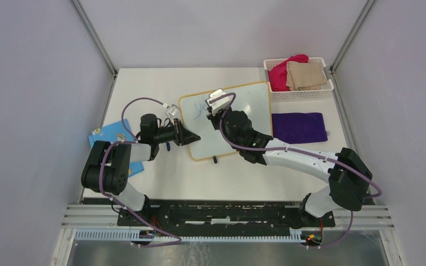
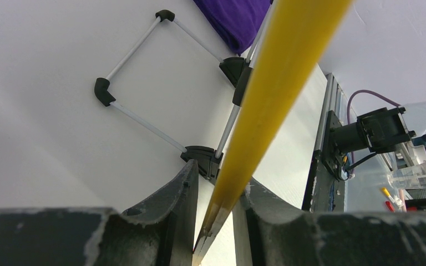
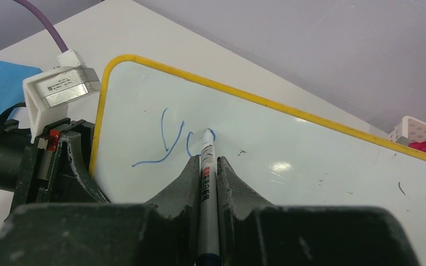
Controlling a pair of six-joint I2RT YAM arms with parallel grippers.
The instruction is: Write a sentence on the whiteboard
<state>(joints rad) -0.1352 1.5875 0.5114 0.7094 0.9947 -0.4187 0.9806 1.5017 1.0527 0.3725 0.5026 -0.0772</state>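
The whiteboard (image 1: 244, 111), glossy white with a yellow rim, lies slanted in the middle of the table. My left gripper (image 1: 191, 137) is shut on its left edge. In the left wrist view the yellow rim (image 2: 277, 94) runs between that gripper's (image 2: 219, 177) fingers, with the board's black-cornered stand (image 2: 138, 119) behind. My right gripper (image 3: 206, 160) is shut on a grey marker (image 3: 207, 183) whose tip touches the board (image 3: 310, 160). Of the sentence (image 3: 169, 138), a blue "y" and the start of a second letter show, near the board's upper left corner (image 1: 198, 110).
A white basket (image 1: 298, 93) with red and beige cloths stands at the back right. In front of it a purple cloth (image 1: 298, 126) lies flat. Partly under the left arm lies a blue card (image 1: 111, 138). Grey walls close in both sides.
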